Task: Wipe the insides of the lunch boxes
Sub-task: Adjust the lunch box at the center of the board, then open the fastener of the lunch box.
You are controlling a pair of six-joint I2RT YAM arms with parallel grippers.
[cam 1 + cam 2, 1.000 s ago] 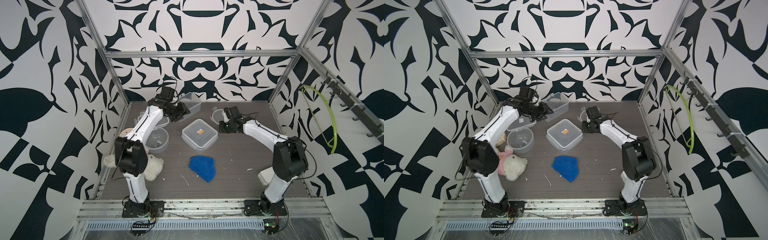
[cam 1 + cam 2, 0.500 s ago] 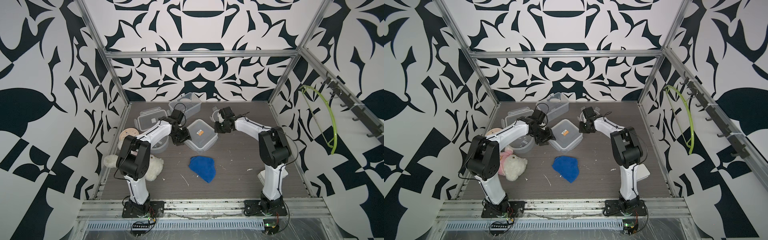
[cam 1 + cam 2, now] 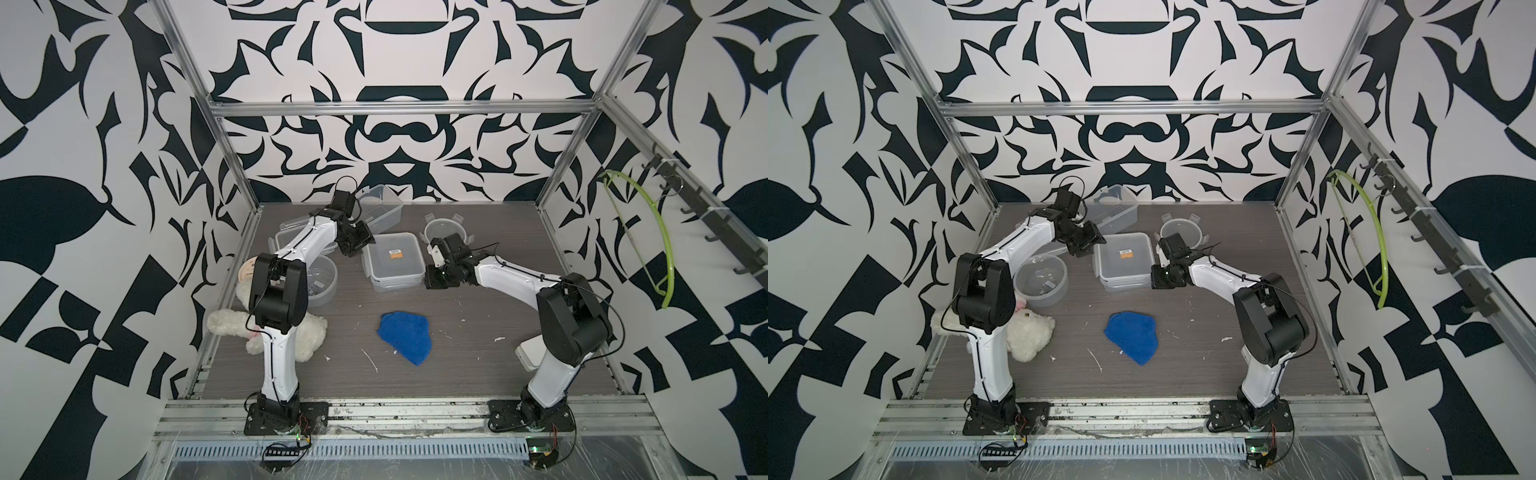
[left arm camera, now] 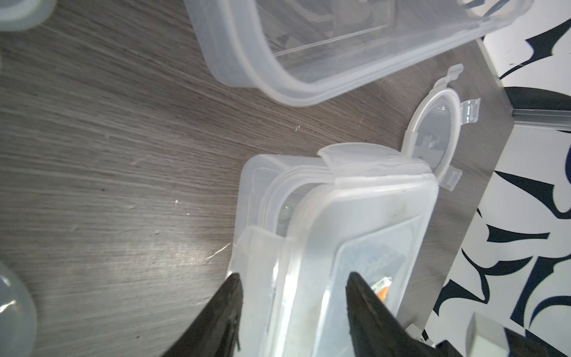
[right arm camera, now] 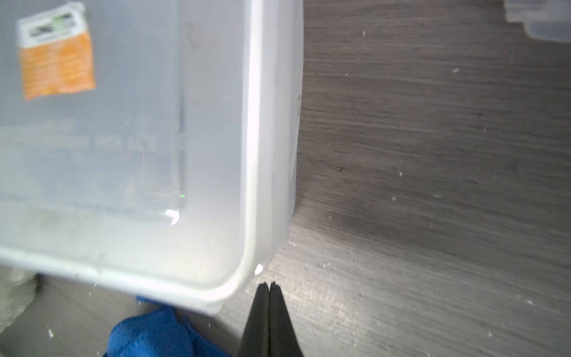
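Observation:
The square lunch box (image 3: pixel 394 266) (image 3: pixel 1125 262) stands mid-table with its lid on and an orange sticker on top. My left gripper (image 4: pixel 292 275) (image 3: pixel 357 245) is open, its jaws straddling the box's left edge and a lid clip (image 4: pixel 256 262). My right gripper (image 5: pixel 268 284) (image 3: pixel 430 282) is shut and empty, its tip just off the box's near right corner (image 5: pixel 234 284). The open rectangular lunch box (image 3: pixel 380 210) (image 4: pixel 309 46) lies at the back. The round lunch box (image 3: pixel 320 280) (image 3: pixel 1042 278) stands open at the left.
A blue cloth (image 3: pixel 405 336) (image 5: pixel 148 333) lies in front of the square box. A round lid (image 3: pixel 446 228) (image 4: pixel 432 136) lies back right, and a rectangular lid (image 3: pixel 286 239) sits under my left arm. A white plush toy (image 3: pixel 232 328), a beige clock (image 3: pixel 249 270) and a white block (image 3: pixel 528 353) line the sides.
My left gripper came from the rectangular box down to the square box's left edge. My right gripper moved nearer, from beside the round lid to the box's near right corner.

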